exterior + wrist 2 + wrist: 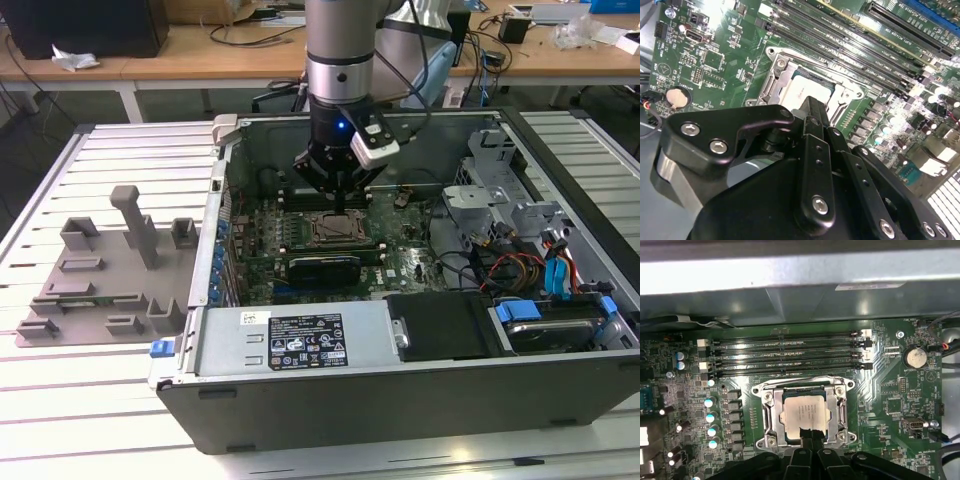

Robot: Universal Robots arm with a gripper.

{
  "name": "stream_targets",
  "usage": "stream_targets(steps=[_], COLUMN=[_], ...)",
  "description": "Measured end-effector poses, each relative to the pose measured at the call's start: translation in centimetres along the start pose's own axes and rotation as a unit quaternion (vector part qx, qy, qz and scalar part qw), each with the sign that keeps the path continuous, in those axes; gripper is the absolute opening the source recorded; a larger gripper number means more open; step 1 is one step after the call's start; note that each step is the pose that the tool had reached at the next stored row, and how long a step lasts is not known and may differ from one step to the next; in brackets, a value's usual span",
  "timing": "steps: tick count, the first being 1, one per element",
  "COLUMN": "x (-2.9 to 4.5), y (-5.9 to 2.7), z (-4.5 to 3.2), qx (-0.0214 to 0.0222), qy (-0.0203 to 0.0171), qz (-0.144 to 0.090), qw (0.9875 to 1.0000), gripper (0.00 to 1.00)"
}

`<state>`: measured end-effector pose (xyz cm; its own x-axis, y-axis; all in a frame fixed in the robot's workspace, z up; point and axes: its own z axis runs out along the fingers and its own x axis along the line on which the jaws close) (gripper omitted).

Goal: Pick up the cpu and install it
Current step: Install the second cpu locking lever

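Directly beneath my gripper (810, 434), whose fingers are pressed together and hold nothing, the cpu (804, 414) sits inside the metal-framed socket (767, 412) of the green motherboard (885, 390), memory slots (790, 352) beyond.

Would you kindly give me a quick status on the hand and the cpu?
Hand low over the socket inside the computer case. Cpu lying flat in the socket frame. Nothing blocking it.

Open computer case (300, 400) on slatted table (100, 420), grey moulded tray (105, 290) beside it.
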<state>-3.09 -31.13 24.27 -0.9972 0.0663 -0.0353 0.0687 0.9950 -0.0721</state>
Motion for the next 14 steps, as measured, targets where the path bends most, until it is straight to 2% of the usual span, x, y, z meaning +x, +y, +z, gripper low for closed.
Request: stream_targets(steps=[2, 9, 14], x=[-0.02, -0.02, -0.06], y=[-0.02, -0.06, -0.60], z=[-0.27, -0.28, -0.24], qx=[0.0000, 0.0001, 0.0001], qy=[0.0000, 0.0000, 0.0000], qz=[0.000, 0.000, 0.000], qw=[1.0000, 1.0000, 1.0000], gripper=[0.11, 0.11, 0.11])
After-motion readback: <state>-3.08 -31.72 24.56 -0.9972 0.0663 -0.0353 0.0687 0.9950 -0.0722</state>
